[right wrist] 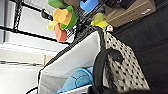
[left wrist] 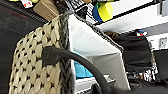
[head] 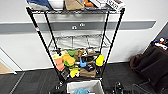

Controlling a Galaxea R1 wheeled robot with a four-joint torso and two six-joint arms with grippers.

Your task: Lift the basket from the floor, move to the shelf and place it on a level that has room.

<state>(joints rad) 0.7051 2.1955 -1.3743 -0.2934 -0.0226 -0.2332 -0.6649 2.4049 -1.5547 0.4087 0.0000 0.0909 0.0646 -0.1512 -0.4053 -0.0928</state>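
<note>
While basket [head: 85, 87] sat low before shelf [head: 75, 37], directly below cluttered tier, both wrists flanked its woven side walls, one per handle. Free middle level [head: 80, 42] lay above and ahead. Jaw state on either gripper: cannot tell.

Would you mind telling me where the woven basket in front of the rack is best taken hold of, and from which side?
I would grip the basket by its two short woven end walls, one arm from each side. A dark looped handle sits on one end and another on the opposite end, and the rim there looks thick and braided. The white lining inside looks too soft to grip.
</note>
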